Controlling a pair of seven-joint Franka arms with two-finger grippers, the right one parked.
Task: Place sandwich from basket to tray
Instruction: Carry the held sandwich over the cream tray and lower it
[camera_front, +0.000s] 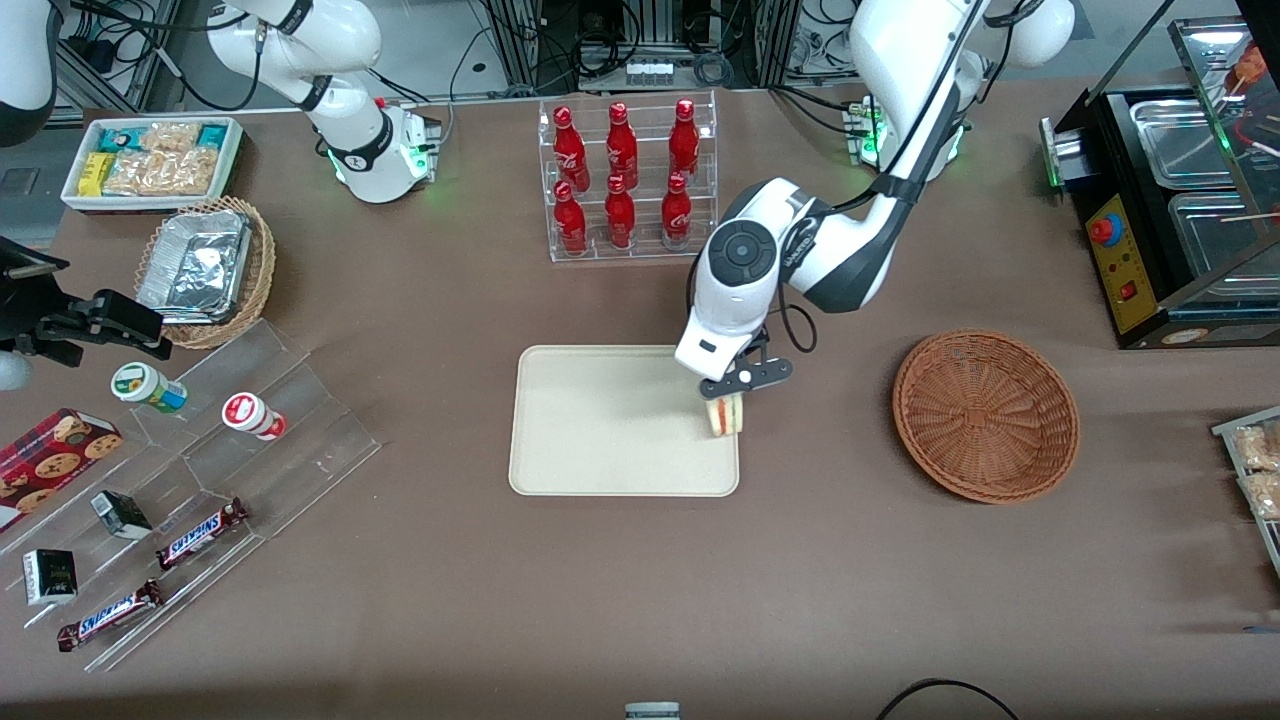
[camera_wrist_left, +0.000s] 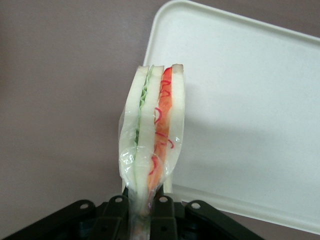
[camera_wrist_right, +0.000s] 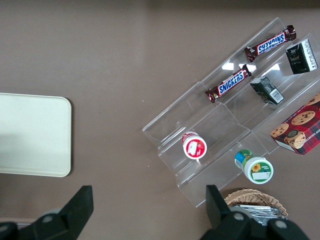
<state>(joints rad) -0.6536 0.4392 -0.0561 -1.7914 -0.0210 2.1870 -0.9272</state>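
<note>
Sandwich: the sandwich (camera_front: 724, 414) is hanging in the end effector (camera_front: 738, 391), at the tray's edge nearest the basket, cut edge showing red and green filling.
End effector: it is pinching the wrapped sandwich (camera_wrist_left: 151, 135) narrowly by one end; the end effector (camera_wrist_left: 144, 212) is sitting over the tray's rim on the working arm's side.
Basket: the basket (camera_front: 986, 415) is lying bare on the worktop (camera_front: 640, 600), well apart from the tray, toward the working arm's end.
Tray: the tray (camera_front: 560, 470) is carrying nothing; the sandwich is being held above its edge.
Done: judging from the bare basket, the pick-up is looking finished; the carry is still under way.
Left: setting down and letting go are looking not yet done; the sandwich is hanging right at the rim (camera_wrist_left: 215, 192), so a shift inward may be needed.
Hard to make out: how high the sandwich is hovering above the tray is not showing.
Hidden: the fingertips are disappearing under the clear wrap in the wrist view, and the arm is covering the tray corner near the bottles (camera_front: 622, 180).
</note>
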